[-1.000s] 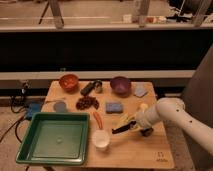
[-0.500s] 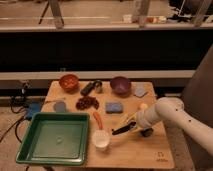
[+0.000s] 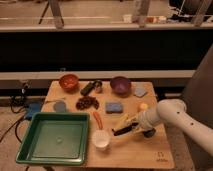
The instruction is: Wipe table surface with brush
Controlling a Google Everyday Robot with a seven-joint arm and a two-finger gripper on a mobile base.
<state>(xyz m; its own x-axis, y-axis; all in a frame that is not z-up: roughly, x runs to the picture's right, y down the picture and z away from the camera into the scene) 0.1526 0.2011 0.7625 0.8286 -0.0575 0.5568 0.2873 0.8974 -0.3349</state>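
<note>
The light brown wooden table surface (image 3: 135, 152) fills the middle of the camera view. My gripper (image 3: 136, 125) is at the end of the white arm coming in from the right, low over the table's right half. It is shut on the brush (image 3: 122, 131), whose slim black handle points left towards a white cup (image 3: 101, 139). The brush's dark head sits under the gripper, against the tabletop. A yellow banana (image 3: 122, 120) lies just behind the handle.
A green tray (image 3: 50, 160) sits at the front left. An orange carrot (image 3: 97, 119), a blue sponge (image 3: 114, 107) and dark grapes (image 3: 87, 103) lie mid-table. At the back are an orange bowl (image 3: 69, 81), a black cylinder (image 3: 90, 88) and a purple bowl (image 3: 120, 85).
</note>
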